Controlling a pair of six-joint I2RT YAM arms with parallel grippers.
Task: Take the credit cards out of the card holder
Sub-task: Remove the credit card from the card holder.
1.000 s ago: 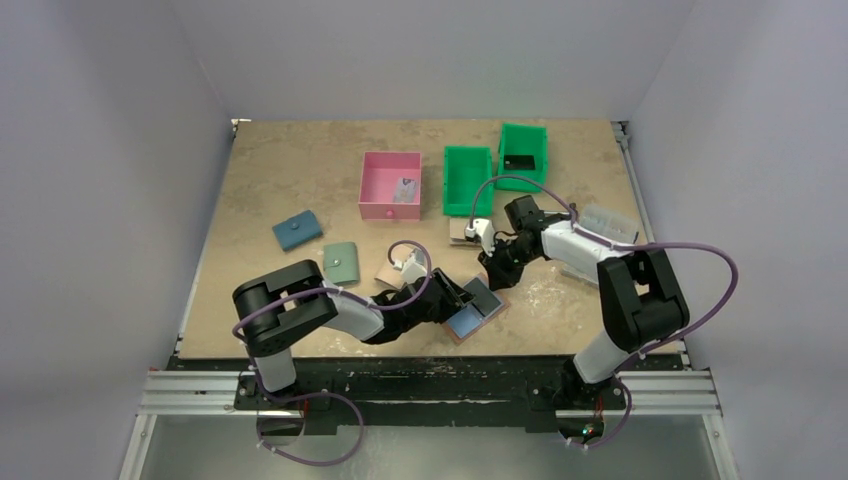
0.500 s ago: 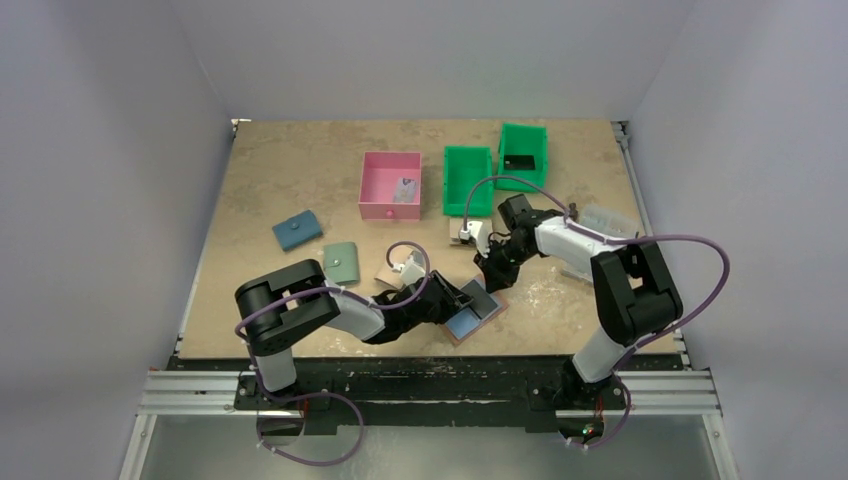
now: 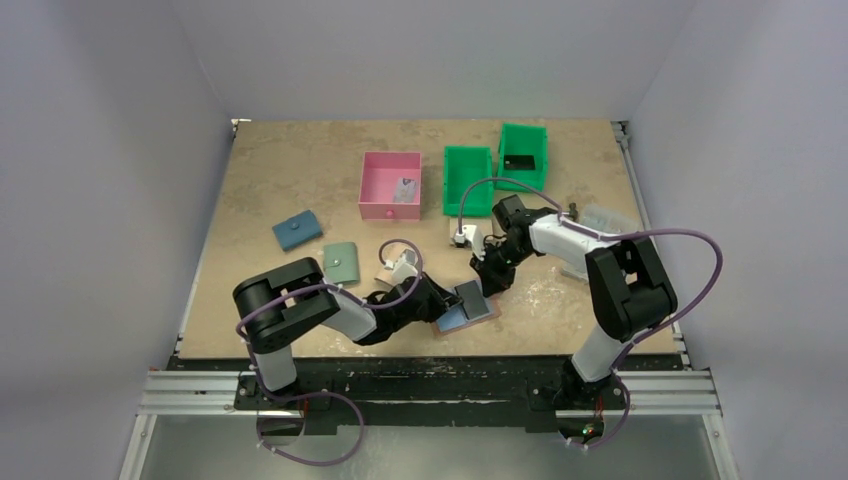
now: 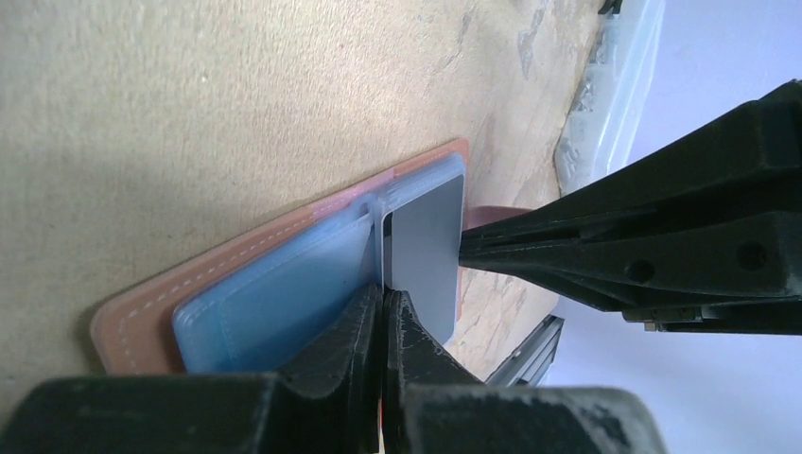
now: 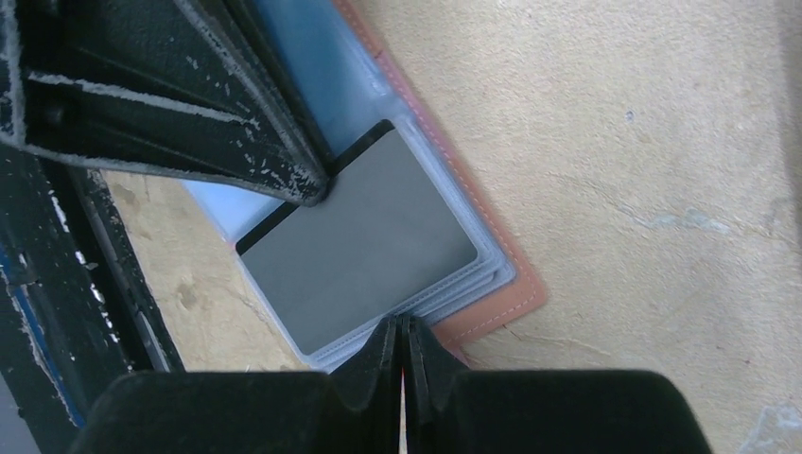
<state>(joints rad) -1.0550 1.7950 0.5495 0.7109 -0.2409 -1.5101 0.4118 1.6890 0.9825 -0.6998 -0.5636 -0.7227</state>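
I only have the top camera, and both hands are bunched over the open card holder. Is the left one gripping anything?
Observer: It looks so. In the left wrist view the left hand is shut on the card holder, where its blue lining meets the clear sleeves.
Operator: And the right hand?
Observer: The right hand is shut on the outer edge of the stacked clear sleeves, across the card from the left hand.
Operator: Is a card out yet?
Observer: No. A grey card lies flat on the holder, apparently inside the top sleeve, with a dark stripe along the edge nearest the left hand.
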